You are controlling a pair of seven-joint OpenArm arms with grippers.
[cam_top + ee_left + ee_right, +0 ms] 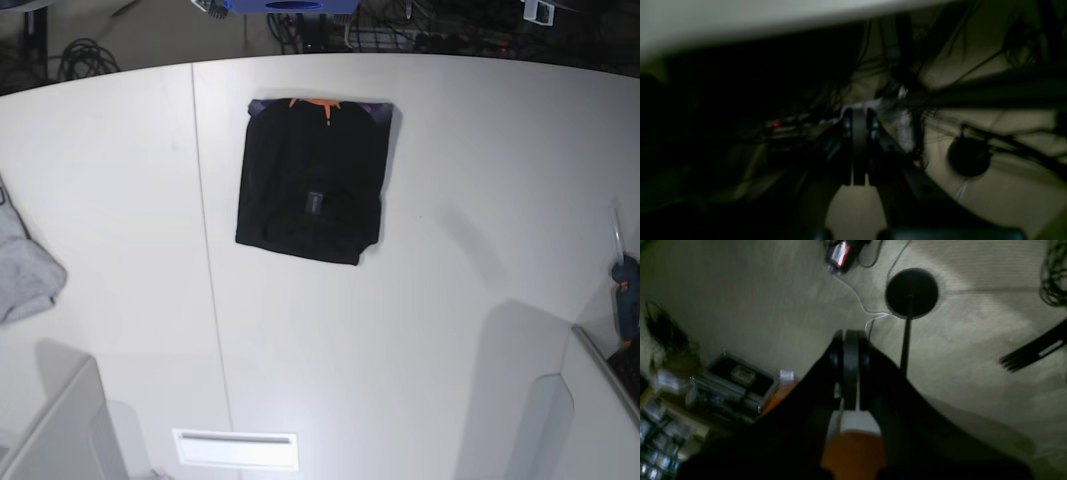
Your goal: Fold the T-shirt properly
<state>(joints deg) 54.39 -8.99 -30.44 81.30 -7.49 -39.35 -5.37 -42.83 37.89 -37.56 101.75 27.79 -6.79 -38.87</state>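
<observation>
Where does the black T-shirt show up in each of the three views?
Base: the T-shirt lies folded on the white table, upper centre, collar toward the near edge.
Left wrist: not in it; dark floor and cables under the table edge.
Right wrist: not in it; carpet with a stand, cables and other gear.
Shared landmark: a round black stand base on the floor, in both wrist views only.
</observation>
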